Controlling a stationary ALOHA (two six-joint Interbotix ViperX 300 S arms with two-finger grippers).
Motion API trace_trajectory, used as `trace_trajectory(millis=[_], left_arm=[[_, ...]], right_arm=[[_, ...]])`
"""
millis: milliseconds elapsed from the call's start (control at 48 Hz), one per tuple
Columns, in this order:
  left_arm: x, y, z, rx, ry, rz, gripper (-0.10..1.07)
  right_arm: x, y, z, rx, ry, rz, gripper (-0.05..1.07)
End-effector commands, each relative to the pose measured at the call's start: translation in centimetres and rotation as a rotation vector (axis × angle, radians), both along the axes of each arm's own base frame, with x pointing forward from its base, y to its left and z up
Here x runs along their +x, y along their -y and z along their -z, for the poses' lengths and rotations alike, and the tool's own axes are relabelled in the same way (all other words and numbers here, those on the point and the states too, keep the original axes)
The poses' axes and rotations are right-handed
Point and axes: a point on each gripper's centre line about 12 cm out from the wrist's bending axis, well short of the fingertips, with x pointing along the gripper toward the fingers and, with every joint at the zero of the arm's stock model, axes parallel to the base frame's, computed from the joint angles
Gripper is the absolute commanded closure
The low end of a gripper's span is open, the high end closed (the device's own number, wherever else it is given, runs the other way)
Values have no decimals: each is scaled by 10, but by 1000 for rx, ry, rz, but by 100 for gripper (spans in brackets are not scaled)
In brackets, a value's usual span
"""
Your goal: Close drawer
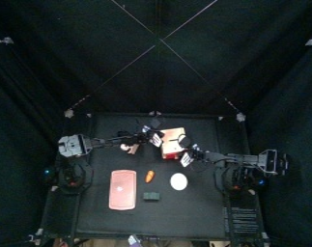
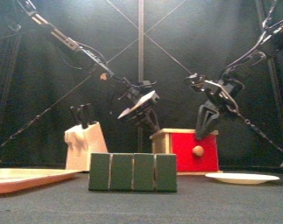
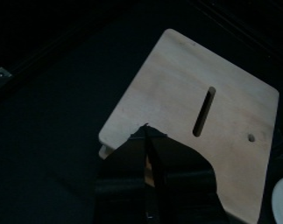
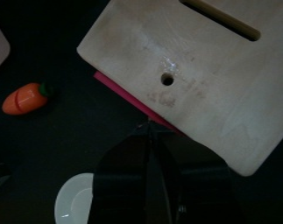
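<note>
Nearest are the right fingers [image 4: 130, 171], standing a narrow way apart and holding nothing. Just past their tips, in the right wrist view, lies the drawer [image 4: 123, 94]. It shows there only as a thin reddish-pink strip sticking out from under the edge of the tan cabinet [image 4: 196, 61], so it looks only slightly open. From the front view its red face with a round knob [image 2: 197, 150] is turned toward the worktop's front edge. The right fingers hang just above the knob, in front of the upper part of that face, not touching it. The drawer's slide axis therefore seems to run from the front of the worktop straight back into the cabinet, and the closing push would have to go that way, with the fingers already level with the upper part of the red face. The right arm is plainly the nearer one to the drawer front. Farther on, at the cabinet's opposite side, the left fingers [image 3: 140, 156] meet the rim of the tan top panel. They appear pinched narrowly on that edge, probably steadying the box against the push, though the contact is dark and hard to make out. Well off to the side of the right fingers lie a small toy carrot [image 4: 26, 99] and a white disc [image 4: 75, 198], clear of the push line.
</note>
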Motion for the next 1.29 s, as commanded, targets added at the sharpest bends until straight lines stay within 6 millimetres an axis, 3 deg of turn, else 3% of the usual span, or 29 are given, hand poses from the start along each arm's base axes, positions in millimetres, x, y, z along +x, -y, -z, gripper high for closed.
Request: trace_trajectory(millis=[0, 458, 792, 979, 1167, 1271], left_arm=[[3, -3, -10, 10, 24, -3, 61], [0, -4, -11, 3, 5, -28, 61], [1, 17, -61, 91, 91, 52, 61], [-3, 54, -68, 94, 103, 129, 61], [-2, 101, -74, 90, 149, 258, 61], [-1, 120, -72, 78, 163, 310, 61]], right_arm=[[6, 5, -10, -14, 30, 5, 51], [15, 7, -10, -32, 19, -13, 51], [8, -19, -39, -76, 127, -104, 51], [-1, -30, -44, -85, 154, -131, 51], [-10, -39, -66, -106, 230, -153, 51], [-17, -46, -64, -106, 240, -170, 51]])
